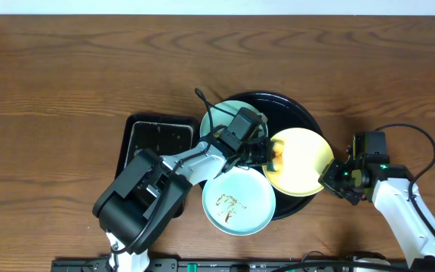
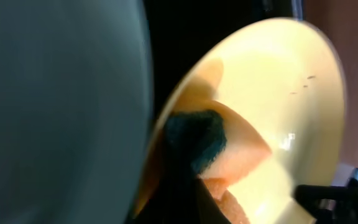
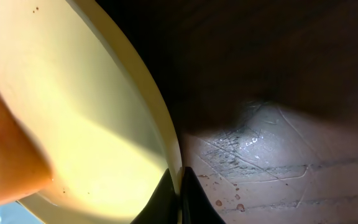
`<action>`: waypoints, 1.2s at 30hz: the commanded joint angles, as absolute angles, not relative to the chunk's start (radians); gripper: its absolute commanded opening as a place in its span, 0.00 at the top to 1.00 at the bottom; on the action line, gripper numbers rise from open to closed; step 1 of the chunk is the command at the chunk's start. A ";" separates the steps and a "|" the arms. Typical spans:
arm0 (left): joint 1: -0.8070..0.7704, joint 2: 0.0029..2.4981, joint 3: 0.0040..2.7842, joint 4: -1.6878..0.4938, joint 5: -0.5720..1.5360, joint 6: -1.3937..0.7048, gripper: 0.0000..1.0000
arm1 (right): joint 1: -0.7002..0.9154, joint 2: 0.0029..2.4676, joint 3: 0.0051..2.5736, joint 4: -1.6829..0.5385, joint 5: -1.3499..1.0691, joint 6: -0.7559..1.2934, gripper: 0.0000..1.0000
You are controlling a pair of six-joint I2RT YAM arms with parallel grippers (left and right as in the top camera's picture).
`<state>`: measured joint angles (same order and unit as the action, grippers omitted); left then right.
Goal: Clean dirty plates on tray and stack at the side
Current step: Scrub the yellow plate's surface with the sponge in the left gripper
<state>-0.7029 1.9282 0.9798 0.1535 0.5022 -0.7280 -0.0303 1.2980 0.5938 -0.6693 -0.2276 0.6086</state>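
Note:
The pale yellow plate (image 1: 300, 161) is tilted over the right of the round black tray (image 1: 293, 106). My right gripper (image 1: 337, 178) is shut on its right rim (image 3: 178, 177). My left gripper (image 1: 266, 153) is shut on a sponge (image 2: 222, 158) and presses it against the yellow plate's face (image 2: 291, 93). A mint-blue plate with brown smears (image 1: 238, 202) lies at the tray's front left. A second mint-blue plate (image 1: 216, 119) sits at the tray's left under my left arm; it fills the left of the left wrist view (image 2: 55, 106).
A smaller rectangular black tray (image 1: 157, 140) lies left of the round tray, partly under my left arm. Bare wood tabletop (image 1: 66, 75) lies left and at the back; the right wrist view shows scratched wood with small spots (image 3: 272, 162).

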 commanded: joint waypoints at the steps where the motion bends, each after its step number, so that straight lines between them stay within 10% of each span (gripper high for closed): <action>1: -0.705 1.937 1.009 0.198 0.593 -0.719 0.93 | -0.025 1.312 0.577 -0.683 -0.160 0.579 0.99; 36: -0.731 2.074 1.097 0.219 0.615 -0.794 0.93 | -0.025 1.384 0.577 -0.666 -0.159 0.579 0.99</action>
